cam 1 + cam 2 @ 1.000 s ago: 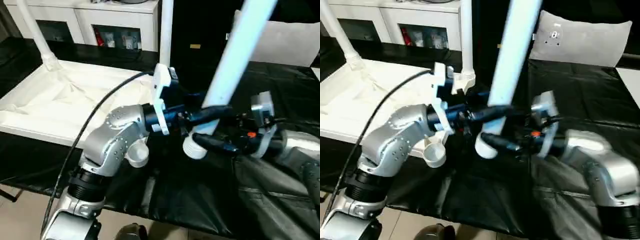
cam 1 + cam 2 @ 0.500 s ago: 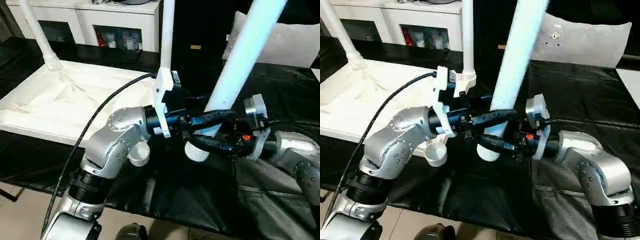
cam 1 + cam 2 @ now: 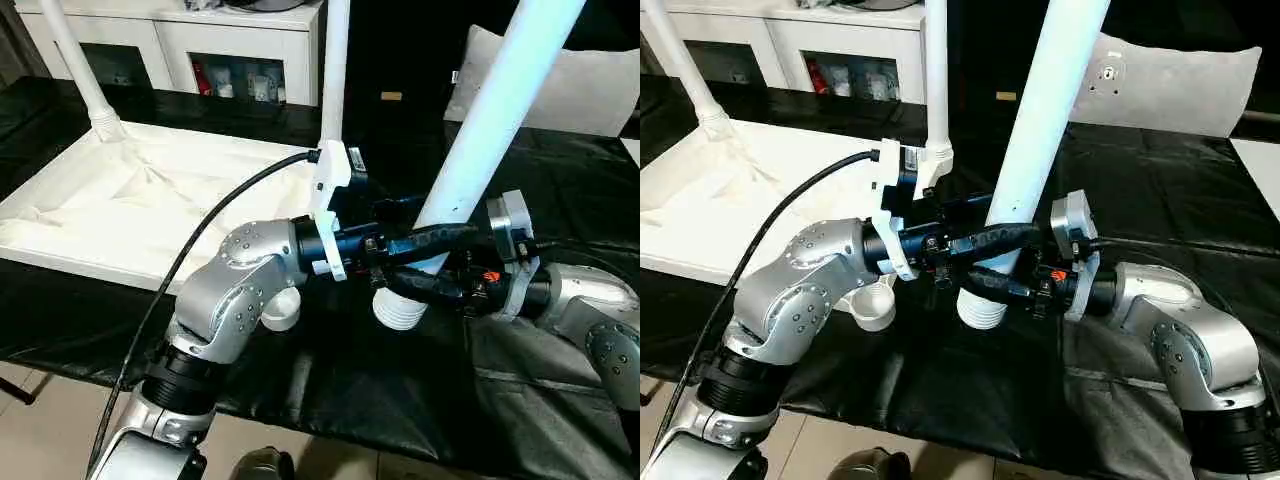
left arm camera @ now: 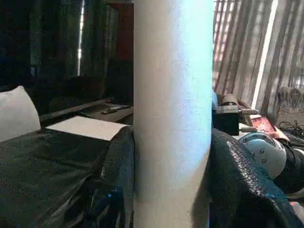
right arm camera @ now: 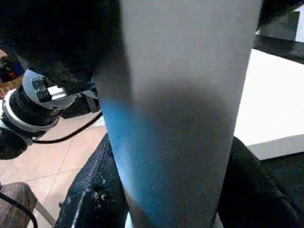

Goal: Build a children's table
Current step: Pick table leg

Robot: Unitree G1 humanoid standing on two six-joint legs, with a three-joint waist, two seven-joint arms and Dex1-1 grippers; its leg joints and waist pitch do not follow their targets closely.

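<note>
Two robot grippers pinch one white table leg (image 3: 478,150) just above its ribbed lower end: the left gripper (image 3: 425,240) and, just below it, the right gripper (image 3: 425,287), each with both fingers pressed against the tube. The leg leans over the black-covered worktable (image 3: 380,390), off the corner of the upturned white tabletop (image 3: 130,215). Two fitted legs (image 3: 334,70) rise behind. All tops are cut off.

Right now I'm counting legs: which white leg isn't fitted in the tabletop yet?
The tilted leg clamped by both the left gripper and right gripper; the others stand upright in corner sockets.
</note>
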